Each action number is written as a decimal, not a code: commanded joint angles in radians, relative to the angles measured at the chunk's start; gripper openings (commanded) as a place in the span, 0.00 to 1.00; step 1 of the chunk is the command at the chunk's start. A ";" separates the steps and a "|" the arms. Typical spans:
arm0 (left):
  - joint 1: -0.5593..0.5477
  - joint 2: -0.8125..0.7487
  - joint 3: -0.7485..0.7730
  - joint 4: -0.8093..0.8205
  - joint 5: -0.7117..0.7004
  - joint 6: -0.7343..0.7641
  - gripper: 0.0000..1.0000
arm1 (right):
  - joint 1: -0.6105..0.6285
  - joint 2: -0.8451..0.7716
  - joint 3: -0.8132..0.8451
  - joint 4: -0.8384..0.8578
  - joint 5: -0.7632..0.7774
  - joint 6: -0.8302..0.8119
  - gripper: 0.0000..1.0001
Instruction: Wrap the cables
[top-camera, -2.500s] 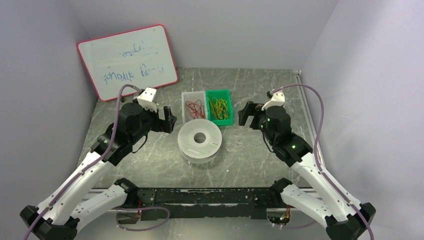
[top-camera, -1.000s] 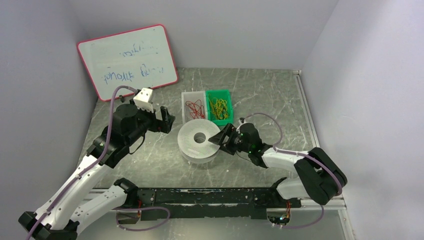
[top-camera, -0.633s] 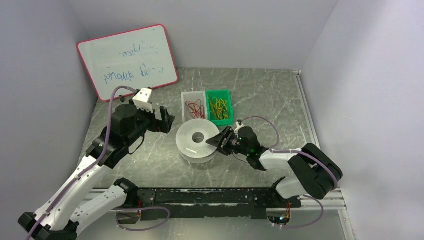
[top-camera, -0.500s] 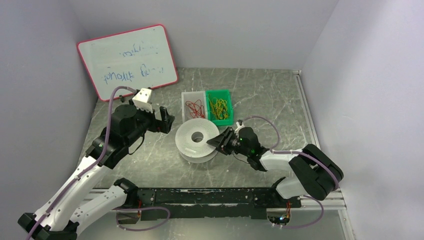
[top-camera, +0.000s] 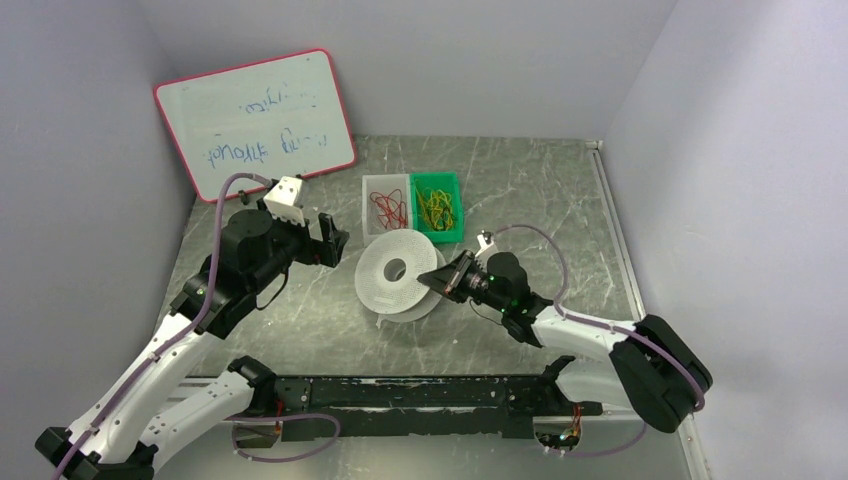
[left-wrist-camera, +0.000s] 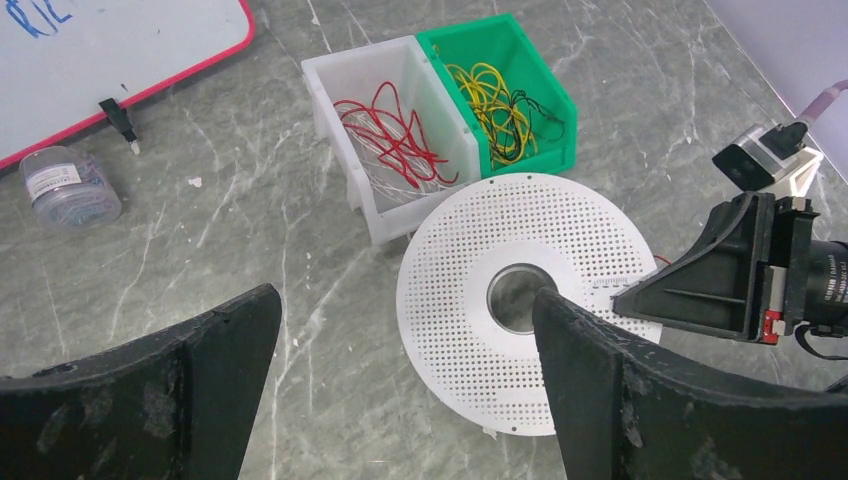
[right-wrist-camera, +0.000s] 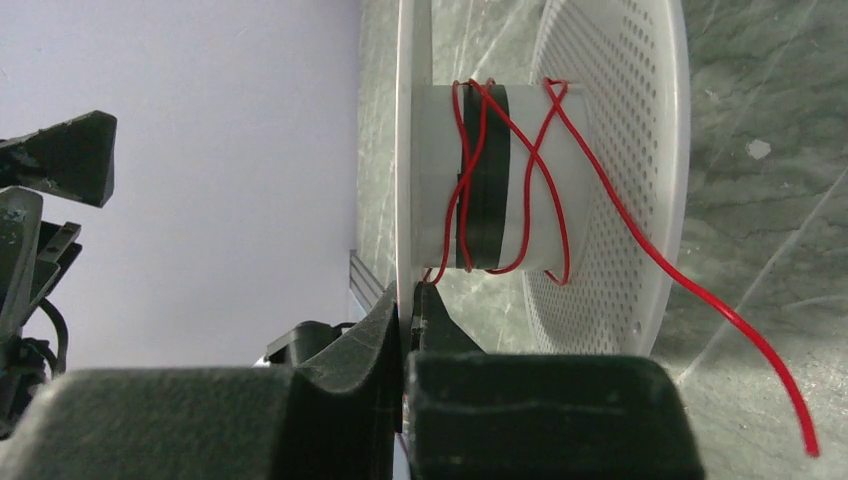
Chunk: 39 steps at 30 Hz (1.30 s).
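A white perforated spool (top-camera: 392, 290) sits tilted mid-table, its right side raised. My right gripper (top-camera: 438, 278) is shut on the rim of its upper flange (right-wrist-camera: 405, 150); in the right wrist view the gripper (right-wrist-camera: 410, 300) pinches that thin edge. A red cable (right-wrist-camera: 548, 190) crosses around the core, and its loose tail (right-wrist-camera: 742, 322) trails onto the table. More red cables (top-camera: 388, 212) lie in a white bin, yellow ones (top-camera: 438, 212) in a green bin. My left gripper (top-camera: 335, 240) hovers open left of the spool (left-wrist-camera: 470, 260), holding nothing.
A red-framed whiteboard (top-camera: 255, 120) leans at the back left, with a small clear jar (left-wrist-camera: 65, 185) in front of it. A black rail (top-camera: 420, 395) runs along the near edge. Grey walls close in on both sides and the back.
My right arm dropped from beside the bins to the spool. Its jaws closed on the flange rim and tipped that side up. The left arm barely moved.
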 joint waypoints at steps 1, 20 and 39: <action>0.007 -0.018 -0.007 0.021 -0.005 0.014 0.99 | 0.003 -0.081 0.055 -0.082 0.025 -0.074 0.00; 0.007 -0.029 -0.007 0.026 0.016 0.010 1.00 | 0.001 -0.384 0.445 -0.911 0.272 -0.487 0.00; 0.006 -0.041 -0.004 0.018 0.006 0.005 1.00 | 0.013 -0.216 0.831 -1.429 0.537 -0.797 0.00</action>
